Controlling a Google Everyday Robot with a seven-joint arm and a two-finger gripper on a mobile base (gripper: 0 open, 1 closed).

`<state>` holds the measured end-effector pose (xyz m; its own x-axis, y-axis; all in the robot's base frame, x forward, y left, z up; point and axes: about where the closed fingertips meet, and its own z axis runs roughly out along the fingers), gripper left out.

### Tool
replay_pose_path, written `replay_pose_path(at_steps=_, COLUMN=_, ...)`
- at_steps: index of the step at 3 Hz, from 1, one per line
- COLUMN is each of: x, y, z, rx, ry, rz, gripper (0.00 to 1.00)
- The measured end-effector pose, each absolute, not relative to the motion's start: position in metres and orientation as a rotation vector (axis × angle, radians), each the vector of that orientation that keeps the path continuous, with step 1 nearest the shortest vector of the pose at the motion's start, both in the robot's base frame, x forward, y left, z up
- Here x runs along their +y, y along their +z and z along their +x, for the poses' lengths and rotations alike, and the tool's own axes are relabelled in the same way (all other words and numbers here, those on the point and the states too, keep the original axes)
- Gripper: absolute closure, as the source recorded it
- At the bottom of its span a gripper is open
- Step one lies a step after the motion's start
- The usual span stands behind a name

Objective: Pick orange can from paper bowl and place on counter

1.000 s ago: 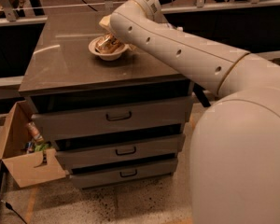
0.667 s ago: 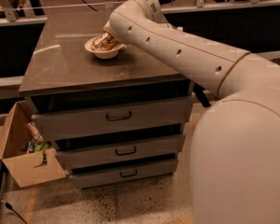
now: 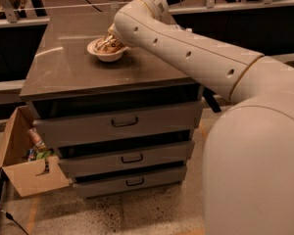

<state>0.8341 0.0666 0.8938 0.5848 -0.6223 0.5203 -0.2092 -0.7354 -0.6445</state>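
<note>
The paper bowl [image 3: 106,51] sits on the counter [image 3: 73,67], toward its far middle, and looks tipped with its right side raised. Inside it shows a shiny orange-gold shape, the orange can [image 3: 104,45], partly covered. My gripper [image 3: 113,39] reaches down into the bowl from the right, at the end of my white arm [image 3: 186,53]. The arm hides most of the gripper and the bowl's right rim. I cannot tell whether the can is held.
The counter tops a grey cabinet with three drawers [image 3: 125,122] and black handles. An open cardboard box [image 3: 24,160] with litter stands on the floor at the left. A rail [image 3: 54,6] runs behind the counter. My white base [image 3: 255,170] fills the right.
The bowl has slid left on the counter with my gripper in it, and its right side has lifted a little.
</note>
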Motion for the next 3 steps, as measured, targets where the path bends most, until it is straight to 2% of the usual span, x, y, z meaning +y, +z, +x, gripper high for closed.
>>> replay_pose_path(at_steps=1, x=0.065, y=0.895, z=0.832, rx=0.679, ry=-1.034, rz=-2.282, gripper=1.00)
replay_pose_path(at_steps=3, x=0.048, y=0.931, z=0.828, rx=0.706, ry=-1.170, rz=-2.213, gripper=1.00)
